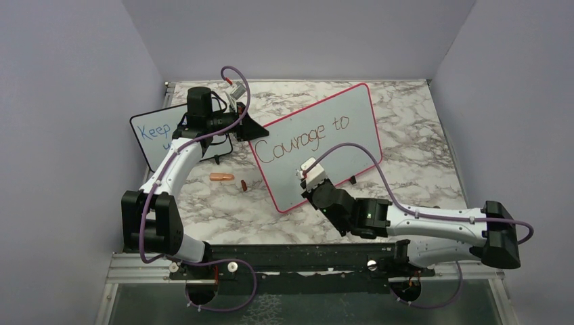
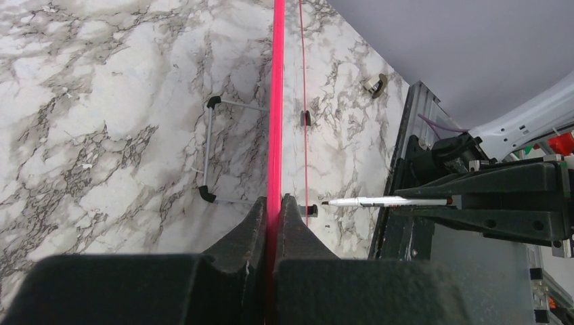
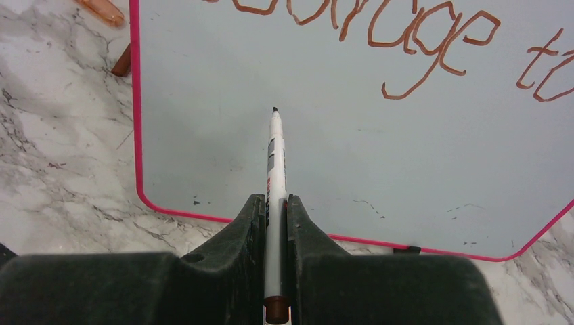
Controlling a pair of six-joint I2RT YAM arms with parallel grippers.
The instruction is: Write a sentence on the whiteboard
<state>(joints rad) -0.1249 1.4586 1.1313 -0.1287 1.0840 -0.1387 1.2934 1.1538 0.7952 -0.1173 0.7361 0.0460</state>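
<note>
I'm seeing the whiteboard (image 1: pixel 338 145) standing tilted mid-table, its left edge pinched between the left gripper's (image 2: pixel 274 210) pressed-together jaws. The right gripper (image 3: pixel 275 211) is clamping a marker (image 3: pixel 275 156), its tip pointing at blank board below the sentence (image 1: pixel 304 139), which is reading "Courage to". I can't tell whether the tip is touching. An orange piece (image 1: pixel 221 177) is lying left of the whiteboard, near a smaller board (image 1: pixel 154 135).

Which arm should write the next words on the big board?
Right. The right tool holds the marker, tip aimed at blank whiteboard below "Courage to". The left tool is clamped on the pink frame.
</note>
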